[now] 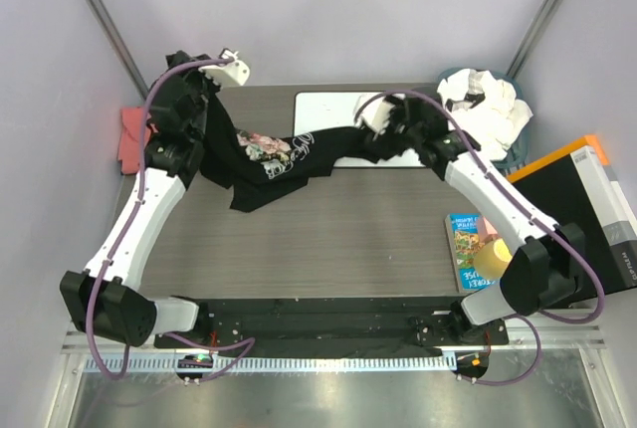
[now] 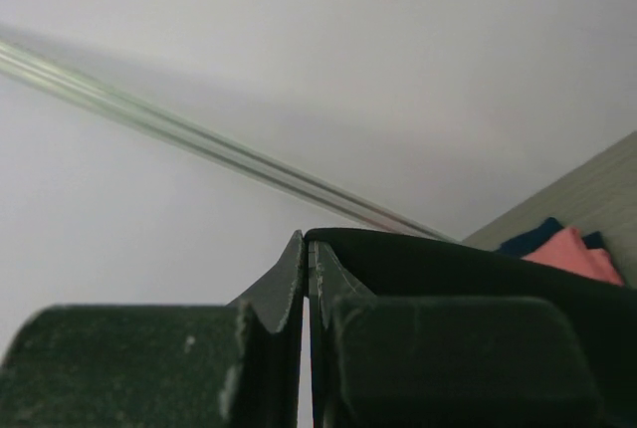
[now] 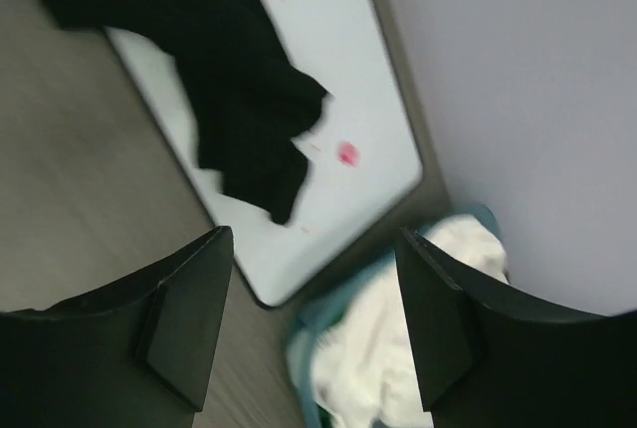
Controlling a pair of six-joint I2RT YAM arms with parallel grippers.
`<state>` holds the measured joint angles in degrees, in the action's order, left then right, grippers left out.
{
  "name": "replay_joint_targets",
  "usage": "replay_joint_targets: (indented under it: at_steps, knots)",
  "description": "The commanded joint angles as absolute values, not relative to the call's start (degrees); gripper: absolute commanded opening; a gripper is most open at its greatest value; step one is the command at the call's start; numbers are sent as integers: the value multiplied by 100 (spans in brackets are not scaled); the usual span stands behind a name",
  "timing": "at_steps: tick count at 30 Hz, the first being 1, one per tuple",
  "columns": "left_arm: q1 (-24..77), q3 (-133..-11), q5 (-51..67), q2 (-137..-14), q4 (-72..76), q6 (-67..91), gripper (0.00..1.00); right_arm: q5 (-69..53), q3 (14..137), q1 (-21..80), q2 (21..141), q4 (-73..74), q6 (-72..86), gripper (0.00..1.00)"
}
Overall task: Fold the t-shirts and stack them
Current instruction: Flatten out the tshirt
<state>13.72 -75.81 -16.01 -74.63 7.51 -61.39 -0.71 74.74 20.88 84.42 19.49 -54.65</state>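
Observation:
A black t-shirt (image 1: 279, 154) with pink-rose print is stretched across the back of the table, its right end (image 3: 249, 119) lying on the white board (image 3: 363, 100). My left gripper (image 2: 307, 244) is shut on the shirt's left end, with black cloth draped over one finger. My right gripper (image 3: 314, 249) hangs open above the board's corner, with nothing between its fingers and the shirt's end just beyond them. A coral-pink t-shirt (image 1: 130, 139) lies folded at the far left. White t-shirts (image 1: 488, 109) are piled in a teal basket (image 3: 314, 333) at the back right.
A colourful book (image 1: 466, 247) and a yellow cup (image 1: 492, 256) sit at the right near my right arm's base. A black box with an orange edge (image 1: 582, 204) stands beyond the table's right side. Walls close in on the back and sides.

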Motion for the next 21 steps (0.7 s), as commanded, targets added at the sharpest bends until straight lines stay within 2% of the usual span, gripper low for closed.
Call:
replay_joint_targets:
  at_steps: [1,7,12,21]
  knots:
    - [1590,-7278,-1389,-7856,712,-5810,0,-1616,7392,2987,8489,3164,-4861,70]
    - [1784,-7145,-1441,-8393,931,-5608,0,-1995,7435,3577,9831,2340,-4370,67]
    - [1793,-7304,-1748,-8701,1220,-5589,0,-2249,8234,3831,10993,1942,-3990,62]
    - [1617,-7708,-2188,-9035,1345,-5599,0,-2821,8867,4359,11592,1855,-4596,62]
